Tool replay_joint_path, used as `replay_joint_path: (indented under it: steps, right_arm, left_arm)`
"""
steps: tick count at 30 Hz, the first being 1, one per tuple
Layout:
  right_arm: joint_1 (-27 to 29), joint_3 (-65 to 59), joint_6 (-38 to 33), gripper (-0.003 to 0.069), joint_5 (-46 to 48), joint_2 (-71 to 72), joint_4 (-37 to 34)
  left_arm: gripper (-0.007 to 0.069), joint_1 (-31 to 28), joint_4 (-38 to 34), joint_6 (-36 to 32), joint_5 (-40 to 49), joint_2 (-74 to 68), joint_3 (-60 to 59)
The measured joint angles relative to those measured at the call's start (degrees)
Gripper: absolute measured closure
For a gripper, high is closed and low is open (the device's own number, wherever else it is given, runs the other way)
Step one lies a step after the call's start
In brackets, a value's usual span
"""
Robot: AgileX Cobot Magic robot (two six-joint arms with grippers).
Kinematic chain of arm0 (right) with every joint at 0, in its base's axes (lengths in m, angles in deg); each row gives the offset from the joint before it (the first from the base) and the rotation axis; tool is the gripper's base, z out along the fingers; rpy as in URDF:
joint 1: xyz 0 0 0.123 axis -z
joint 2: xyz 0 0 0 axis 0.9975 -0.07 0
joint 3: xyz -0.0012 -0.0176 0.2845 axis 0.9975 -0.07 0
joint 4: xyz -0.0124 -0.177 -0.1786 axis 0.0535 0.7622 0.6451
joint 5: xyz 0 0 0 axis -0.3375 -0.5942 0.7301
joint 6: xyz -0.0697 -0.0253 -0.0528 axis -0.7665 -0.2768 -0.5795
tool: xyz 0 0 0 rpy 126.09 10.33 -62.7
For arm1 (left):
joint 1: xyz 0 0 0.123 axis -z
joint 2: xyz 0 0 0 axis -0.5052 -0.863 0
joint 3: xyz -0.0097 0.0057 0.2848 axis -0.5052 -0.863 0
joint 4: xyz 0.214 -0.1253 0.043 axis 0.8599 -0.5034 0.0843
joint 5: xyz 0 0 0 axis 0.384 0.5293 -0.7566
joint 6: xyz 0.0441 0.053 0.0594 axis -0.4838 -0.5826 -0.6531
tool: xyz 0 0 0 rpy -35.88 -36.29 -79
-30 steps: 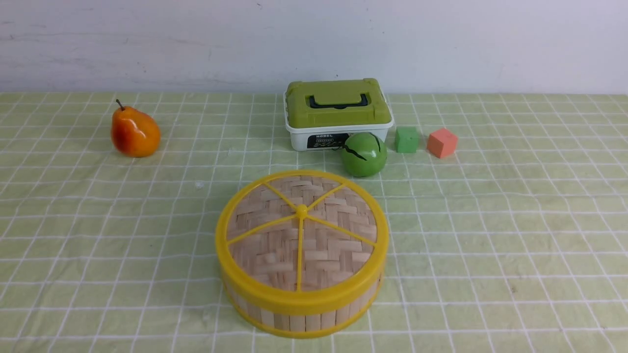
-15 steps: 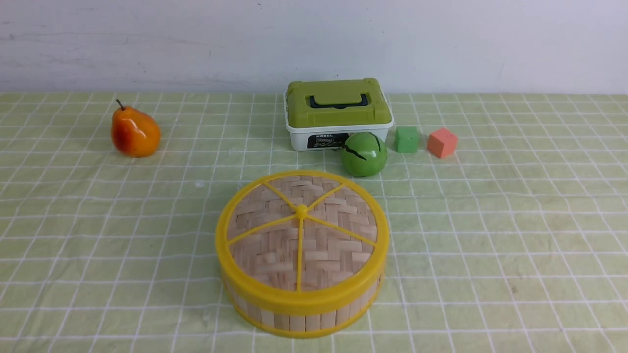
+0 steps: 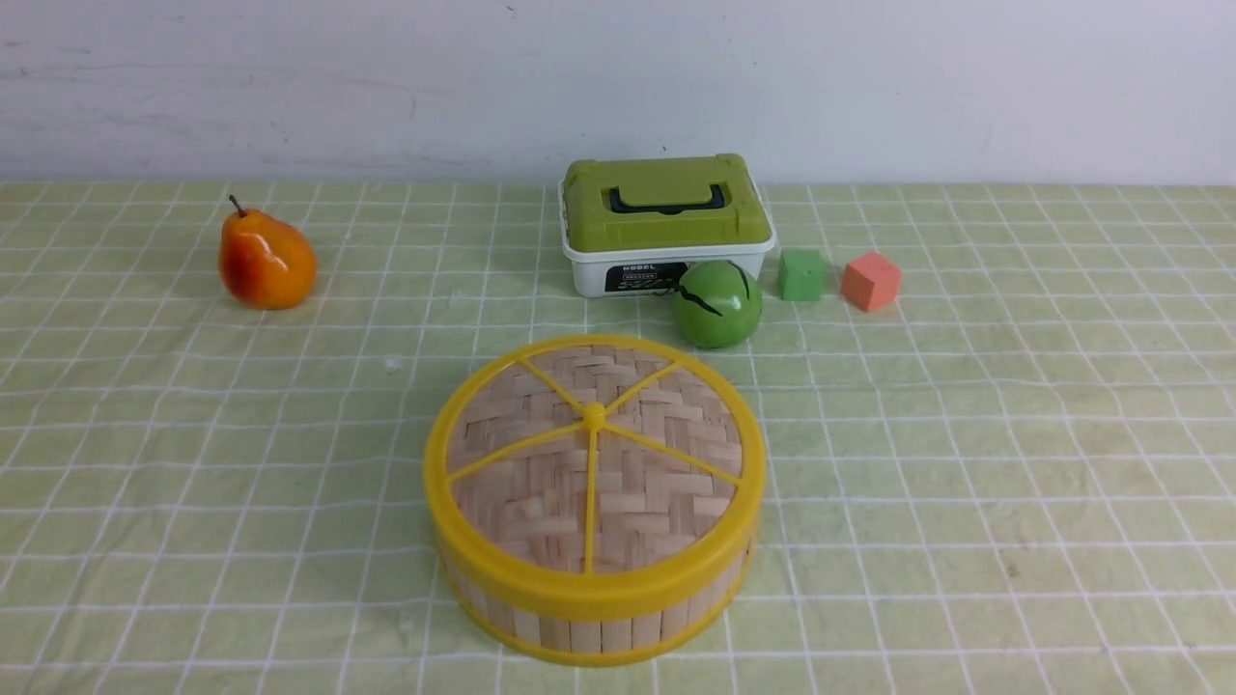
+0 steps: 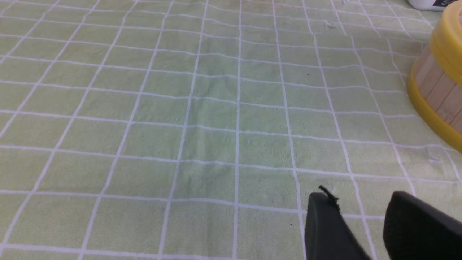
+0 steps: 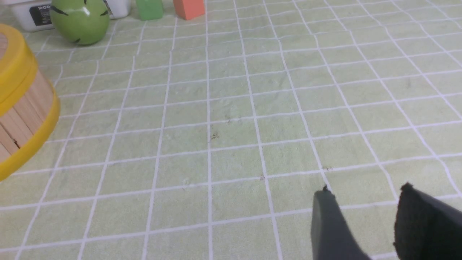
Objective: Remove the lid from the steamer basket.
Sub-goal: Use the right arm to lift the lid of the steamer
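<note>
The steamer basket [image 3: 589,623] stands at the front middle of the table, its wooden slat wall ringed by yellow rims. The lid [image 3: 594,473], woven bamboo with yellow spokes and a central knob, sits flat on top of it. Neither arm shows in the front view. In the left wrist view my left gripper [image 4: 361,198] is open above bare cloth, with the basket's wall [image 4: 438,90] off to one side. In the right wrist view my right gripper [image 5: 364,193] is open over bare cloth too, and the basket [image 5: 21,108] is at that view's edge. Nothing lies between either pair of fingers.
Behind the basket stand a white box with a green lid [image 3: 664,224] and a green ball [image 3: 716,303] close to it. A green cube [image 3: 800,274] and an orange cube [image 3: 870,281] sit to the right. An orange pear [image 3: 266,259] is at the far left.
</note>
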Motion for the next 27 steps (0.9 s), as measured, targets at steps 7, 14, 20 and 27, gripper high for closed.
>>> replay_joint_path:
  steps: [7, 14, 20, 27]
  right_arm:
    - [0.0, 0.0, 0.0, 0.0418, 0.0, 0.0, 0.0]
    - [0.0, 0.0, 0.0, 0.0419, 0.0, 0.0, 0.0]
    - [0.0, 0.0, 4.3, 0.0419, -0.1, 0.0, -11.5]
    - [0.0, -0.5, 14.8, 0.0419, -2.1, 0.0, -38.4]
  left_arm:
    - [0.0386, 0.0, 0.0, 0.0, 0.0, 0.0, 0.0]
    - [0.0386, 0.0, 0.0, 0.0, 0.0, 0.0, 0.0]
    - [0.0386, 0.0, 0.0, 0.0, 0.0, 0.0, 0.0]
    - [0.0386, 0.0, 0.0, 0.0, 0.0, 0.0, 0.0]
